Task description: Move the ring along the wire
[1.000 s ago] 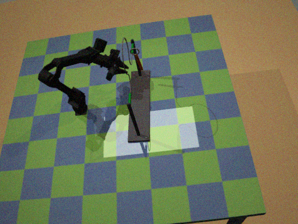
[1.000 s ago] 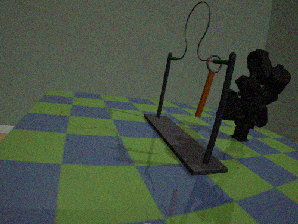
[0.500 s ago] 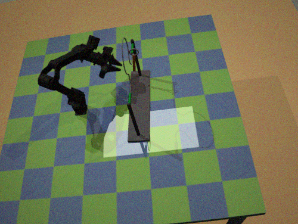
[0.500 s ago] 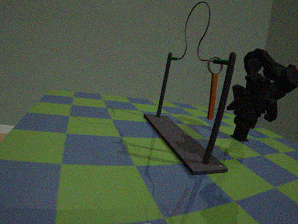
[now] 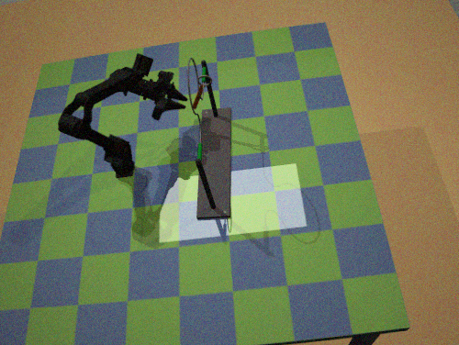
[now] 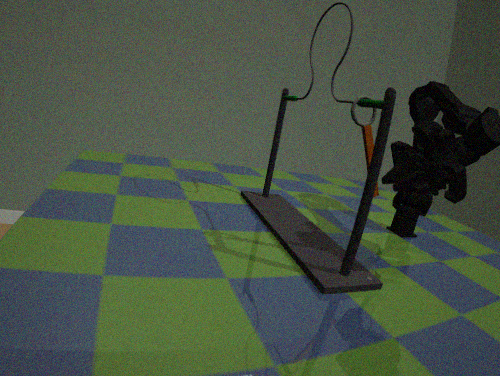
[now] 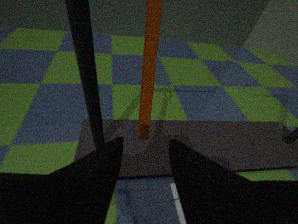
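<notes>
The ring (image 5: pixel 205 80) (image 6: pixel 353 117) hangs at the inner end of the green part (image 5: pixel 204 73) (image 6: pixel 372 103) beside one post (image 5: pixel 211 98) (image 6: pixel 370 185) (image 7: pixel 85 60), with the wire (image 6: pixel 352 25) through it. Its orange handle (image 5: pixel 198 97) (image 6: pixel 369 142) (image 7: pixel 149 70) hangs down, slightly tilted. My gripper (image 5: pixel 185 103) (image 7: pixel 146 144) is open and empty. Its fingertips stand a short gap back from the handle, whose lower end shows between them in the wrist view. The other green part (image 5: pixel 199 151) (image 6: pixel 291 98) is bare, beside the other post (image 5: pixel 206 185) (image 6: pixel 276 145).
Both posts stand on a dark base plate (image 5: pixel 220 161) (image 6: pixel 300 230) (image 7: pixel 200 142). The thin grey wire rises in a tall loop between the green parts. The near post stands left of the handle in the wrist view. Shadows fall across the checkered table (image 5: pixel 202 271).
</notes>
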